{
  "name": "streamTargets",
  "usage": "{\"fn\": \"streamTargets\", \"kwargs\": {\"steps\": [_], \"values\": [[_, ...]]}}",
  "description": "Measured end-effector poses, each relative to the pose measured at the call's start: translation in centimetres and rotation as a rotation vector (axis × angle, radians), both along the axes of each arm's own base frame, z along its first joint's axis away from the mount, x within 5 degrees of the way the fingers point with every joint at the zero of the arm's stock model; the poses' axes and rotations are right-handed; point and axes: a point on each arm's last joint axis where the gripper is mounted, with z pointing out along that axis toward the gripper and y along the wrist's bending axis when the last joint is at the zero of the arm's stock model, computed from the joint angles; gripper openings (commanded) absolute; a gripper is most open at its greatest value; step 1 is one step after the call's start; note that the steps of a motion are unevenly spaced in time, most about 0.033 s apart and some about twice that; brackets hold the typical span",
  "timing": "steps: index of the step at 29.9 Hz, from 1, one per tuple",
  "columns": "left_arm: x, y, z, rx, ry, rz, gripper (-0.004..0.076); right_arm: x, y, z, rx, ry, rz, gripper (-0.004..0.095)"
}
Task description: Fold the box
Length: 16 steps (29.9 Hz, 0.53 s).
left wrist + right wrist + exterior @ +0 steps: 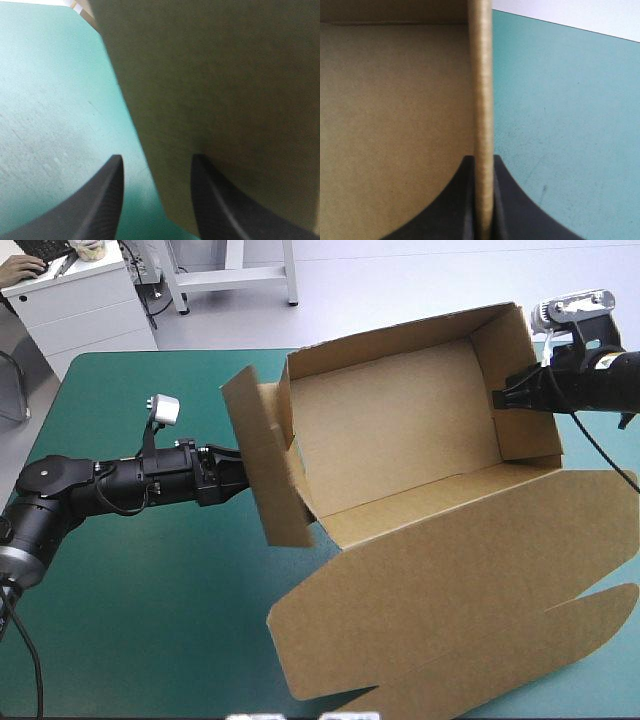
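1. On the teal-green cover (150, 620), from the middle toward the right edge: the box (400, 430), brown, an open tray with four walls raised and the opening turned up toward the high camera.
2. From the tray's near wall, out toward the near right corner: the lid (470, 590), flat, with rounded tabs at its ends.
3. At the tray's left end: a side flap (262, 465), standing out at a slant, not tucked in.
4. From the table's left edge: the left arm (100, 485), stretched high and almost level over the cover, wrist aimed at that flap.
5. At its tip: the left gripper (228, 480), partly hidden behind the flap. Black fingers (100, 200) spread, one over bare cover, the other in front of the flap's brown face. Flap's edge running down into the gap, not pinched. Contact impossible to tell.
6. From the right edge, on the far side: the right arm (600, 380), slanting down above the table, pointing inward at the tray's right wall.
7. At its tip: the right gripper (497, 397), fingers (455, 200) pressed together over that wall's rim, one inside the tray, one outside, board edge-on between them.
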Motion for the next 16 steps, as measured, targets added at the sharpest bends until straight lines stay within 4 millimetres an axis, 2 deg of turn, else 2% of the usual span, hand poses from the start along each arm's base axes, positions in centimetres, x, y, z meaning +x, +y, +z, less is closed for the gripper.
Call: {"fn": "streamTargets", "kwargs": {"steps": [5,16], "values": [[0.0,0.0,0.2,-0.014,-0.022,-0.004,0.0531,0.2,1.7,0.1,-0.019,-0.03,-0.011,-0.0014],[0.0,0.0,0.4,-0.04,-0.03,-0.001,0.0537,-0.1,5.4,0.3,-0.091,-0.077,-0.052,-0.0014]]}}
